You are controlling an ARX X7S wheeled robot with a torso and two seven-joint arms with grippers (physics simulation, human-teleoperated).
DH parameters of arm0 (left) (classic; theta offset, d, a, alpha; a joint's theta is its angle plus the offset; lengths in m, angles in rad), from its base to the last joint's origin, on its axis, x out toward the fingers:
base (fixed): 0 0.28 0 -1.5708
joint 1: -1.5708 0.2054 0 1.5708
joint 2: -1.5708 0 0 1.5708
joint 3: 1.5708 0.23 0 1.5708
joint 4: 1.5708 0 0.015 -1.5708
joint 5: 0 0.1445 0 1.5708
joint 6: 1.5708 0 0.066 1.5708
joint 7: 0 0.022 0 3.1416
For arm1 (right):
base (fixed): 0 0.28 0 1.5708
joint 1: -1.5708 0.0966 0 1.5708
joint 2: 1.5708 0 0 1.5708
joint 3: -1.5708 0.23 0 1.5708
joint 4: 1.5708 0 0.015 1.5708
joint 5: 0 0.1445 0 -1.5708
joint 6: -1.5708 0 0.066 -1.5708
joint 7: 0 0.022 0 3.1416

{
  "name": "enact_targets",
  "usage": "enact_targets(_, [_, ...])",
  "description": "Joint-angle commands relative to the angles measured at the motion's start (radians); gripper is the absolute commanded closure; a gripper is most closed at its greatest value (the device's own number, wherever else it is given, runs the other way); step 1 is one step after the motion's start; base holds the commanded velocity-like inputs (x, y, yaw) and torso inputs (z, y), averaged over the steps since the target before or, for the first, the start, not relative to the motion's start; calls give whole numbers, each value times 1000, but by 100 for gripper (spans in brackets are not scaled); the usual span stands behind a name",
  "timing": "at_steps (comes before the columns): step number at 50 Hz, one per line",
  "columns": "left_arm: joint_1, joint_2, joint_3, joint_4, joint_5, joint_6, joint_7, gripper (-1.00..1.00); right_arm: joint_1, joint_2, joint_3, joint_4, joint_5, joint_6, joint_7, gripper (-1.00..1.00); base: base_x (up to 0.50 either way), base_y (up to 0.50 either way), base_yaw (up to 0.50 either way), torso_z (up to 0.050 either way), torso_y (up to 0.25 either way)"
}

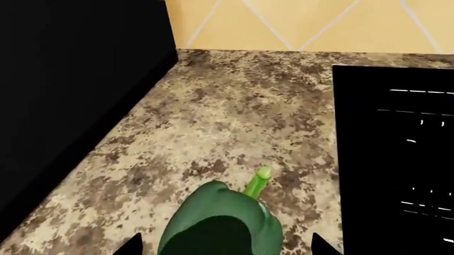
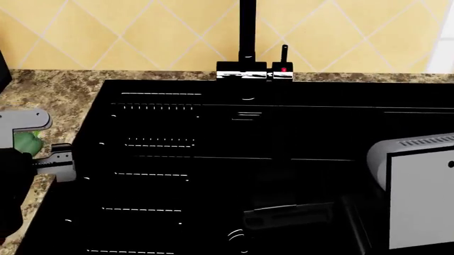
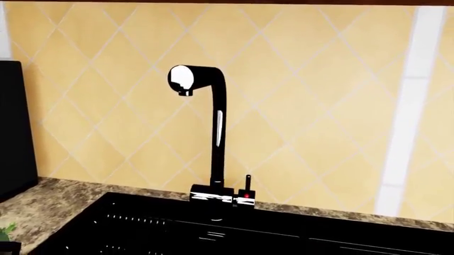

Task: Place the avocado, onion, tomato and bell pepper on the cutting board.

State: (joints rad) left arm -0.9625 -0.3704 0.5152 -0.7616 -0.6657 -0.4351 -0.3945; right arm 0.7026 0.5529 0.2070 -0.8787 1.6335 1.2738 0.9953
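Observation:
The green bell pepper (image 1: 209, 204) stands on the speckled counter (image 1: 234, 106) with its light-green stem (image 1: 259, 180) pointing away from the camera. My left gripper (image 1: 227, 245) is open, one dark fingertip (image 1: 133, 245) on each side of the pepper with a gap showing. In the head view the pepper (image 2: 27, 142) shows as a green patch between the left gripper's (image 2: 39, 142) grey fingers at the far left. Fingers of the right gripper show in the head view. The avocado, onion, tomato and cutting board are out of view.
A black sink (image 2: 92, 106) fills the middle of the head view, its edge (image 1: 337, 159) close beside the pepper. A black faucet (image 2: 247, 37) rises behind it. A tall black block (image 1: 71, 79) borders the counter on the pepper's other side. My right arm's white casing (image 2: 418, 186) hangs over the sink.

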Motion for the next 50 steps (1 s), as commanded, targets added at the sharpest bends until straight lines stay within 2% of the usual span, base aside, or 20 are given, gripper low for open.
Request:
enact_targets(1, [-13,44,-23,-62,39,24,31,-100,4,-2,19,-1,18,-17,8,-100,0,0,0,0,0])
enact_targets(2, [-13,44,-21,-60,41,25,30,-100,4,-2,19,-1,18,-18,8,-100,0,0,0,0,0])
enact_targets(3, [-6,39,-20,-35,39,18,27,100,2,-2,19,-1,16,-19,7,-100,0,0,0,0,0])
enact_targets(16, [29,-10,-15,192,7,-55,-5,100,-11,-10,11,-3,-7,-27,-7,-100,0,0,0,0,0])
enact_targets(19, [59,-65,-16,431,-29,-126,-54,100,-7,-7,10,-2,-11,-29,-8,-100,0,0,0,0,0])
enact_targets(20, [67,-105,-12,581,-47,-173,-88,100,-6,-7,10,-1,-21,-28,-13,-100,0,0,0,0,0])
enact_targets(25, [62,-220,-87,1118,-247,-375,-252,100,-5,-24,13,-22,-64,-37,-60,-100,0,0,0,0,2])
enact_targets(30, [33,-258,-160,1379,-450,-495,-405,100,-13,-37,17,-24,-119,-46,-106,-100,0,0,0,0,0])
enact_targets(31, [10,-263,-177,1444,-532,-533,-467,100,-12,-39,17,-28,-137,-49,-123,-100,0,0,0,0,0])
enact_targets(33, [6,-261,-191,1496,-606,-550,-522,100,-15,-48,14,-28,-184,-56,-159,-100,0,0,0,0,0])
enact_targets(37, [53,-256,-195,1564,-632,-534,-552,100,-36,-71,-11,-22,-298,-81,-238,-100,0,0,0,0,0])
enact_targets(41, [177,-266,-184,1540,-511,-454,-451,100,-50,-99,-43,2,-384,-115,-299,-100,0,0,0,0,0])
enact_targets(50, [272,-278,-199,1525,-452,-377,-398,100,-60,-137,-78,45,-459,-161,-335,-100,0,-341,0,0,0])
